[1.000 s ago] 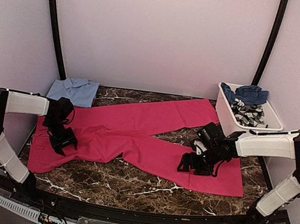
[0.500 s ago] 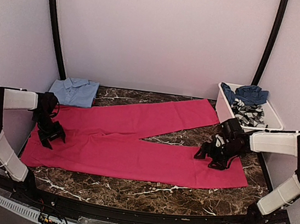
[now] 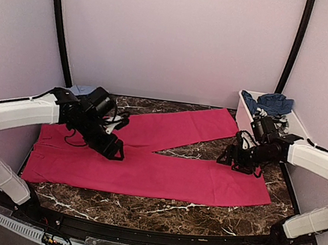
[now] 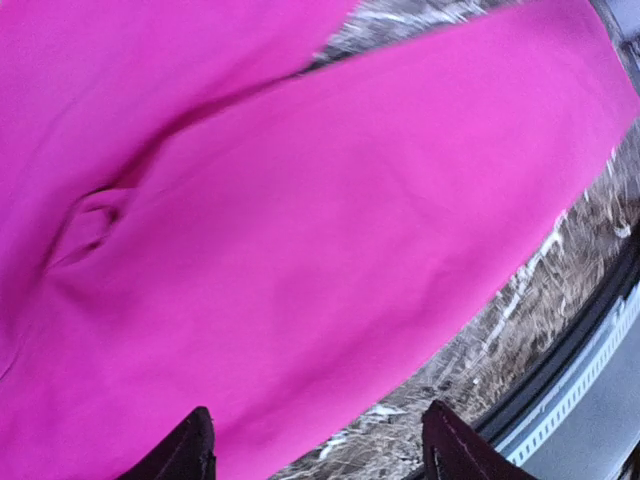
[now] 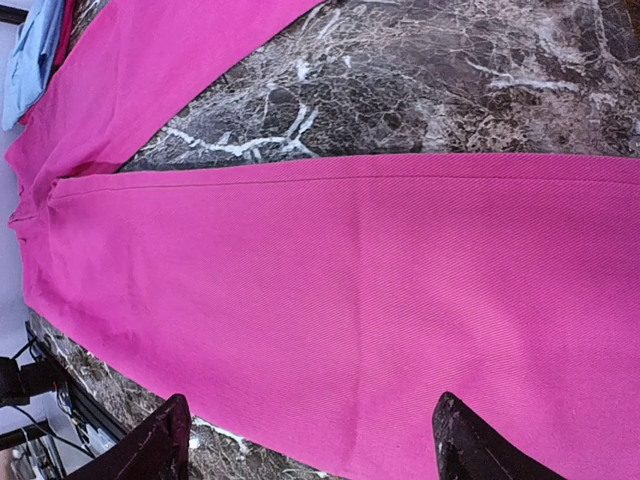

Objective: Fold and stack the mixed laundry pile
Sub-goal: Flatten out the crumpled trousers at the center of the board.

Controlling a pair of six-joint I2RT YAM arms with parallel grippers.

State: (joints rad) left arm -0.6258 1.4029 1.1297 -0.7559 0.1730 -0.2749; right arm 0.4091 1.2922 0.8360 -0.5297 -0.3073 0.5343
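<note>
Top external: magenta trousers [image 3: 145, 171] flat on marble tabletop [image 3: 158, 209]; left fingers [image 3: 115, 152] over crotch, right fingers [image 3: 226, 161] over near leg's far edge. Left wrist: left fingers [image 4: 185, 455] apart, empty, trousers beneath. Right wrist: right fingers [image 5: 160, 445] apart, empty, leg below.

table [image 3: 158, 209] — dark marble | magenta trousers [image 3: 145, 174] spread flat | light blue shirt [image 5: 30, 55] far-left corner | white tub [image 3: 243, 118] far-right corner

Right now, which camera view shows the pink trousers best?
The top external view: it shows almost all of the pink trousers, both legs spread in a V on the marble table. The left wrist view gives a blurred close-up of the cloth; the right wrist view shows one leg and part of the other.
</note>
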